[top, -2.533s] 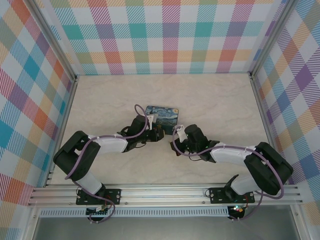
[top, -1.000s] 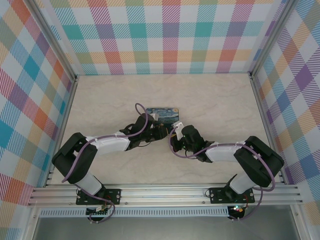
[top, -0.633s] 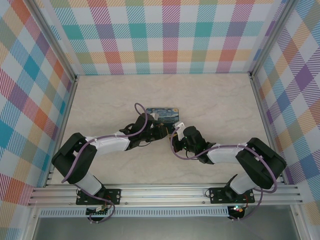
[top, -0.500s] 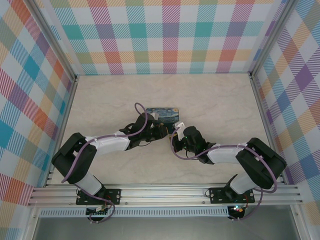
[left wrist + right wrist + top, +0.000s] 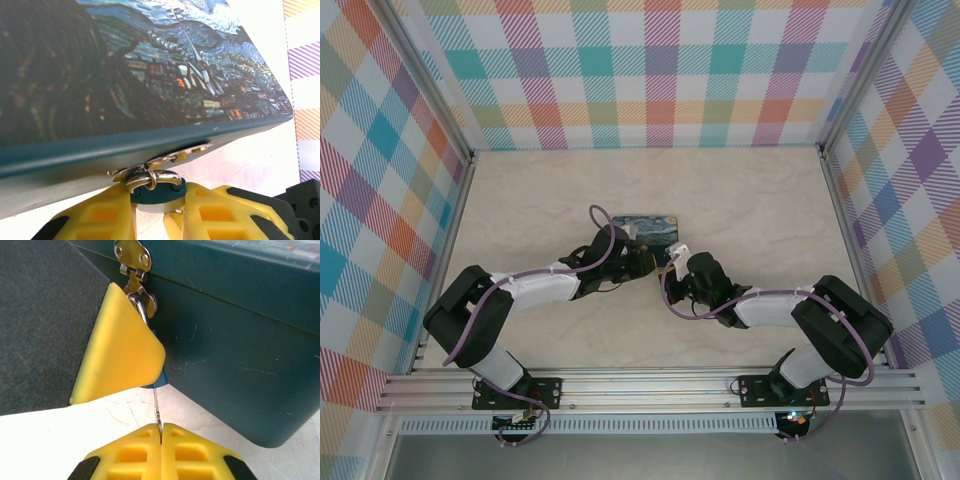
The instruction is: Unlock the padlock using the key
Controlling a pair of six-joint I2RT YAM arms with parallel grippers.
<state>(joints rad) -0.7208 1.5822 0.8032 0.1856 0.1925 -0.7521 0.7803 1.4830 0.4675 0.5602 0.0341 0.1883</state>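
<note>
Teal padlock (image 5: pixel 167 192) sits pinched in my left end effector (image 5: pixel 159 201), hanging off the tin hasp (image 5: pixel 187 152); my right end effector (image 5: pixel 161 433) clamps the key (image 5: pixel 156 407), tip meeting the padlock just ahead.

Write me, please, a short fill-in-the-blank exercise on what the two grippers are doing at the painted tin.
1. The left gripper is shut on the teal ____ hanging from the hasp of the tin.
2. The right gripper is shut on a thin metal ____.
3. Both grippers' fingers are ____ in colour.
Missing words: padlock; key; yellow.
</note>
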